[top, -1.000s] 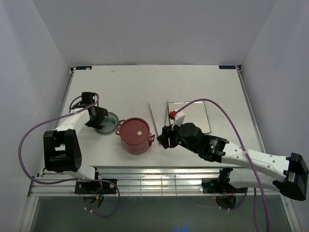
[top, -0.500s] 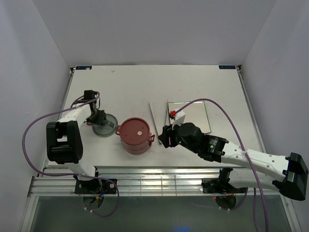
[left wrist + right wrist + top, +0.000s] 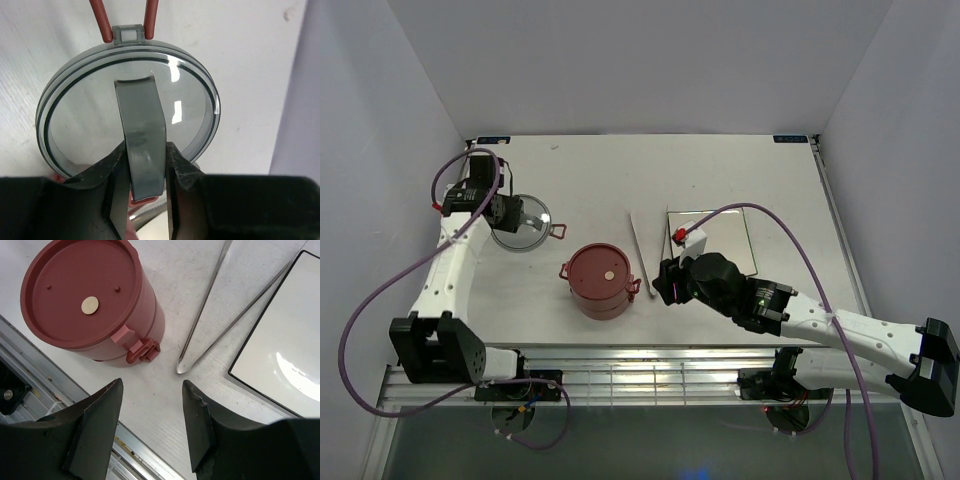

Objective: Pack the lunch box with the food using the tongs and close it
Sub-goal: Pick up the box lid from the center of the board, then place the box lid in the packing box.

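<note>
White table (image 3: pixel 720 170) — left arm (image 3: pixel 450 270) outstretched, left claw (image 3: pixel 145 167) clamping grey cover (image 3: pixel 75 115).

Open bench (image 3: pixel 650 170) runs along the far edge. Mid-bench, lunch box (image 3: pixel 601 280), tongs (image 3: pixel 638 240) and plate (image 3: pixel 722 245) crowd around the right claw (image 3: pixel 666 284); the grey cover (image 3: pixel 518 226), gripped by the left claw (image 3: pixel 523 213), blocks the left edge.

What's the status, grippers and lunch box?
Left gripper shut on the top cover by its handle, apart from the lunch box. Right gripper open, empty, by the tongs. Box stacked, disc lid on, nothing on top.
</note>
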You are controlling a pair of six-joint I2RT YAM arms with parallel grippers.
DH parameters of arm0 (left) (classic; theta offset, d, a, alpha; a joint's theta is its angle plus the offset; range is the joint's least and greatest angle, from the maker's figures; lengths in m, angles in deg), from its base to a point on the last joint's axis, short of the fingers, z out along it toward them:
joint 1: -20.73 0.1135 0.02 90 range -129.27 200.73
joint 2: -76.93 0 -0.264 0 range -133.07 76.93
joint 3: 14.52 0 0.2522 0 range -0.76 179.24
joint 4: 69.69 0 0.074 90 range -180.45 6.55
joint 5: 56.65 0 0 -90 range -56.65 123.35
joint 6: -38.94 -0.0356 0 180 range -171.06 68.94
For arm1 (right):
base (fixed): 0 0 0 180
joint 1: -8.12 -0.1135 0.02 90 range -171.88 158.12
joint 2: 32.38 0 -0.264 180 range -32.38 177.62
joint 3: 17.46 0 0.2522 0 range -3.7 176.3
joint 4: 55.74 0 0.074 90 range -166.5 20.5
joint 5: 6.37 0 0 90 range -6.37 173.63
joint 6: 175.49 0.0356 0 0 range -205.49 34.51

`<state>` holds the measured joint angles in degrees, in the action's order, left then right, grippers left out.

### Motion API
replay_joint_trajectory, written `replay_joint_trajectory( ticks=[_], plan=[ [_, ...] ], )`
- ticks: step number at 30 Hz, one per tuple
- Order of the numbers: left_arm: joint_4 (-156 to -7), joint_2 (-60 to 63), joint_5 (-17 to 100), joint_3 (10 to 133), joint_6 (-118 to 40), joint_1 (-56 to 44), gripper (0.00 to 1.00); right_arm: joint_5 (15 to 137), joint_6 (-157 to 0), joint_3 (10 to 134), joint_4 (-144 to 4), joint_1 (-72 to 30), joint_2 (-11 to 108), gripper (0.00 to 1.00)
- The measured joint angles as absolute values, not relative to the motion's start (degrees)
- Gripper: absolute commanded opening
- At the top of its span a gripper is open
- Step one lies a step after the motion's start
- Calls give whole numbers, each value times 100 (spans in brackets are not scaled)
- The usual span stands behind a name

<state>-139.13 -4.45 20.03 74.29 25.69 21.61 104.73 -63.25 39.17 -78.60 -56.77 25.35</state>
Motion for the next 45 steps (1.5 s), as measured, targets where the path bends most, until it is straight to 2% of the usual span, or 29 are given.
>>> replay_joint_trajectory(
  ticks=[7, 18, 26, 34, 35, 36, 45],
  plan=[
    [-14320, 755, 2001, 7429, 2969, 892, 0, 10443, -6323, 3983, -7987, -5674, 2559, 57],
    [-14840, 691, 1970, 7352, 3926, -1076, 0, 10443, -6295, 3980, -8075, -5659, 2511, 57],
    [-15028, 211, 1913, 7304, 4237, -1834, 0, 10430, -6236, 3980, -8191, -5644, 2454, 57],
    [-15203, 160, 1765, 7293, 4418, -2066, 12, 10404, -6260, 4005, -8311, -5639, 2454, 58],
    [-15207, 160, 1756, 7291, 4434, -2066, 71, 10404, -6268, 4018, -8313, -5639, 2454, 59],
    [-15218, 154, 1739, 7291, 4431, -2066, 98, 10404, -6290, 4042, -8322, -5639, 2454, 59],
    [-15220, -43, 1673, 7472, 4471, -2066, 98, 10401, -6459, 4295, -8328, -5639, 2459, 59]
  ],
)
